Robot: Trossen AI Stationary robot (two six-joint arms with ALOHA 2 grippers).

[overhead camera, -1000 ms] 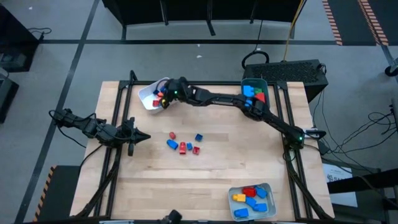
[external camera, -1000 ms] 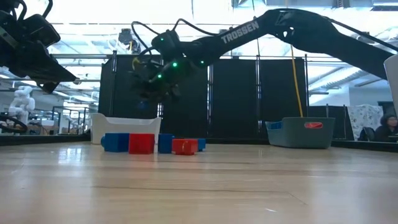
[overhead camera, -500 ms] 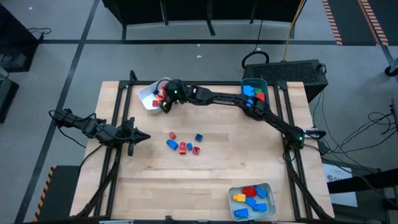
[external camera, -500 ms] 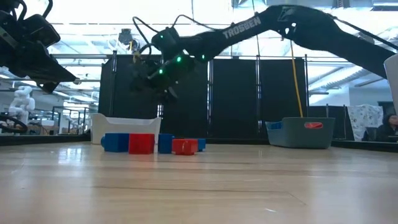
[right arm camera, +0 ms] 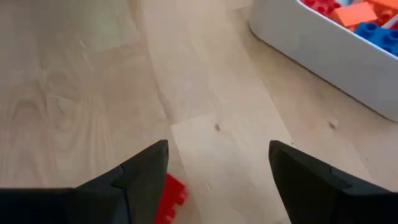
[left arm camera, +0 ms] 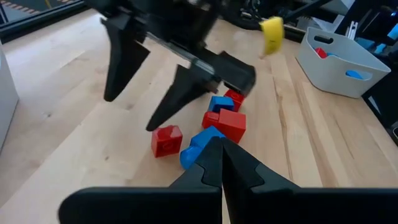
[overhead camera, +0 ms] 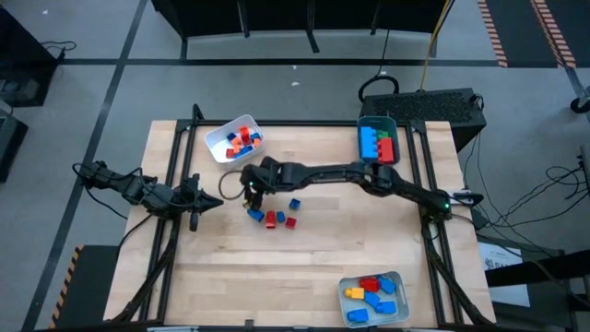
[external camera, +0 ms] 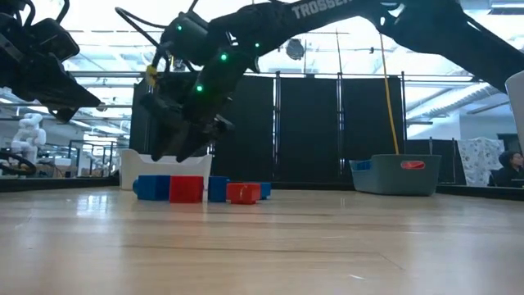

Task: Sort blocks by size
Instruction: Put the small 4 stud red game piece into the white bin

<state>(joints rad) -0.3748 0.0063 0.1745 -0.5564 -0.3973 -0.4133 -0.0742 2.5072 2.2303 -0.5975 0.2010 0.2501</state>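
Right gripper (overhead camera: 251, 191) spread wide and empty, poised just above the loose blocks (overhead camera: 274, 214), red cube (right arm camera: 166, 198) directly below. Left gripper (overhead camera: 214, 204) pinched closed, idle at the left edge, farther off.

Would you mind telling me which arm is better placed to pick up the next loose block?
Right. The right hand hangs open just above the loose blocks; the left hand waits shut off to their side.
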